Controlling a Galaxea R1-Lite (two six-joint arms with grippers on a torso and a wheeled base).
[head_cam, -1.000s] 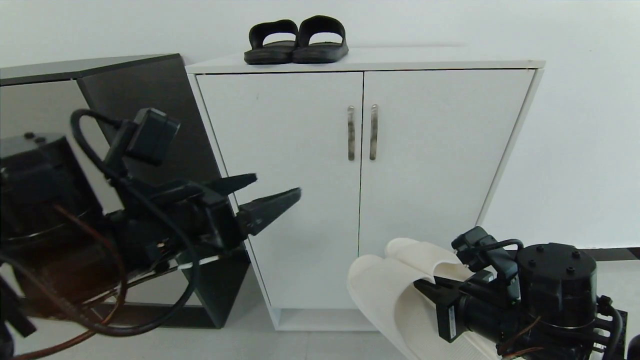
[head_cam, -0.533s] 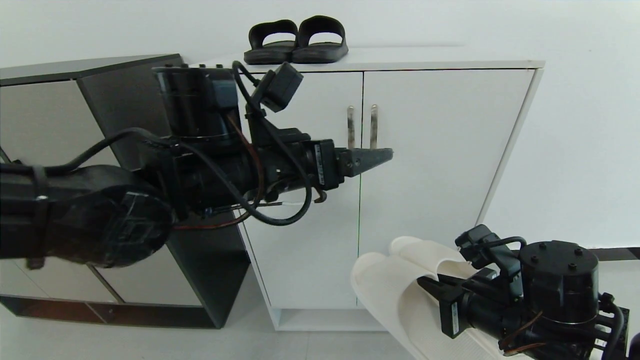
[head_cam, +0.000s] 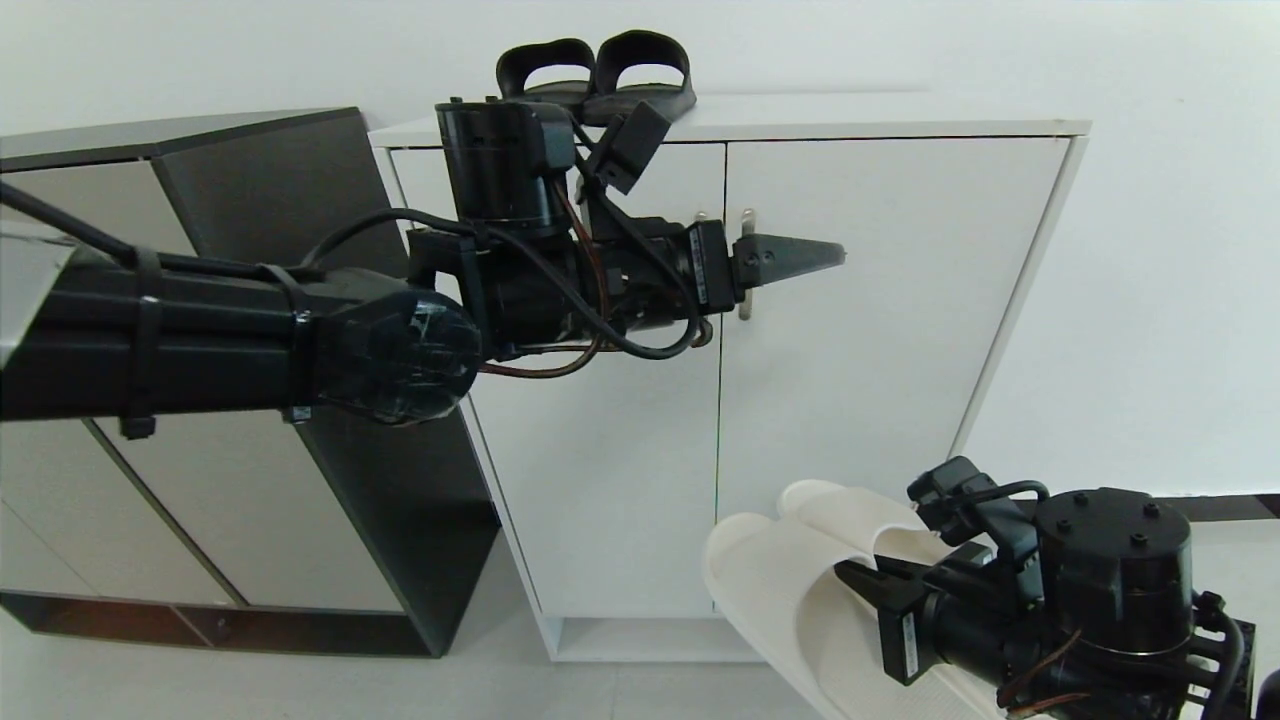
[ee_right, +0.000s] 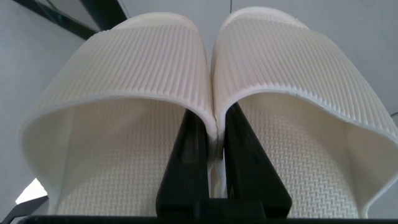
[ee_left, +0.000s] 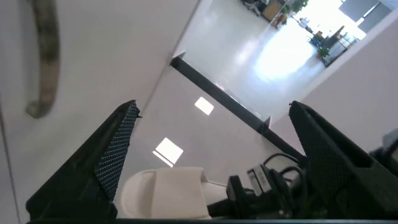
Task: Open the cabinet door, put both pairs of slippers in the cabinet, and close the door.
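The white cabinet stands with both doors shut. Its metal handles sit at the centre seam; one handle also shows in the left wrist view. My left gripper is open and empty, held in front of the right door just right of the handles. A pair of black slippers rests on the cabinet top. My right gripper is shut on the pair of white slippers, pinching their inner straps together, low in front of the right door.
A dark shelf unit with glossy panels stands against the cabinet's left side. A white wall lies behind and to the right. Grey floor spreads below the cabinet.
My left arm has risen and swung right, from low at the left to the handles' height in front of the right door. The right arm with the white slippers has barely moved.
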